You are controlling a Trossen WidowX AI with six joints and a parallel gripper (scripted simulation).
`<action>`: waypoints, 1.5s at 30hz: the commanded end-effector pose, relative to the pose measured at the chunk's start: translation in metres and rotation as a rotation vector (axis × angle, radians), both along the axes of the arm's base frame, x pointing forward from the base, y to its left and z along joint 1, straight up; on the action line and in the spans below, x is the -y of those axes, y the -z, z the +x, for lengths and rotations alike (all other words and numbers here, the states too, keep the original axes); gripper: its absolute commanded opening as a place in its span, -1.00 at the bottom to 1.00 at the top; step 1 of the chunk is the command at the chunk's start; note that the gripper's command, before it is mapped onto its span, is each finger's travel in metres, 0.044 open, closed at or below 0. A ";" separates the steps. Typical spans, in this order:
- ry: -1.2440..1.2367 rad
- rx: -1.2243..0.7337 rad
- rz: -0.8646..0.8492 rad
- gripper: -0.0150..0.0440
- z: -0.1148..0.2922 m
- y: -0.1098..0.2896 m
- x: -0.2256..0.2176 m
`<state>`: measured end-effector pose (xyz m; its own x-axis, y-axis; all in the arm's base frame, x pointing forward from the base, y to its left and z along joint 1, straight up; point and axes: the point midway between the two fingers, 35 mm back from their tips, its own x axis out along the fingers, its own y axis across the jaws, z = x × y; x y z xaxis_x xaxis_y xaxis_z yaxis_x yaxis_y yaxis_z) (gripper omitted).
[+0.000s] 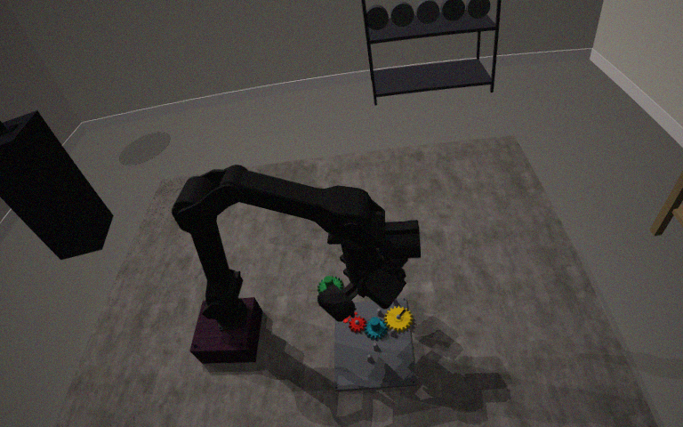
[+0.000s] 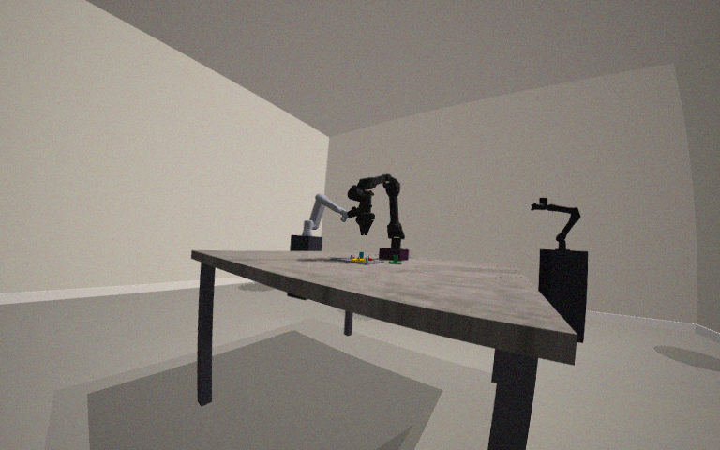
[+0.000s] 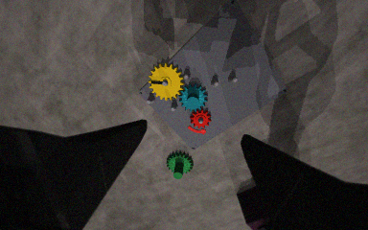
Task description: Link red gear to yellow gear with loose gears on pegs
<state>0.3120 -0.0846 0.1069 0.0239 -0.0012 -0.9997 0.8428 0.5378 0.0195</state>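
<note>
Between the red gear [image 1: 357, 326] [image 2: 370, 259] [image 3: 200, 119] and the yellow gear [image 1: 398, 320] [image 2: 358, 260] [image 3: 165, 82], the teal gear [image 1: 375, 327] [image 2: 361, 255] [image 3: 194, 97] stood on the grey board [image 1: 352, 372] [image 3: 249, 81].
Seen from the top, the red gear lay left of the teal gear and the yellow gear right; full tooth contact could not be told. Above them the gripper [image 1: 363, 310] [image 2: 364, 233] [image 3: 193, 131] hung with its fingers wide apart and nothing between them. The green gear [image 1: 329, 285] [image 2: 395, 260] [image 3: 179, 163] stood upright on the table [image 1: 478, 226] [image 2: 451, 281] [image 3: 72, 57], off the board's far left corner. Farther left was the arm's purple base block [image 1: 221, 347] [image 2: 386, 254].
</note>
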 end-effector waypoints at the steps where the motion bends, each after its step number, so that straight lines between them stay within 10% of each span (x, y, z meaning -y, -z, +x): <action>1: -0.018 0.008 -0.008 1.00 0.002 -0.003 -0.021; 19: -0.002 -0.005 0.026 1.00 -0.064 -0.042 -0.276; 45: 0.000 -0.007 0.026 1.00 -0.071 -0.043 -0.284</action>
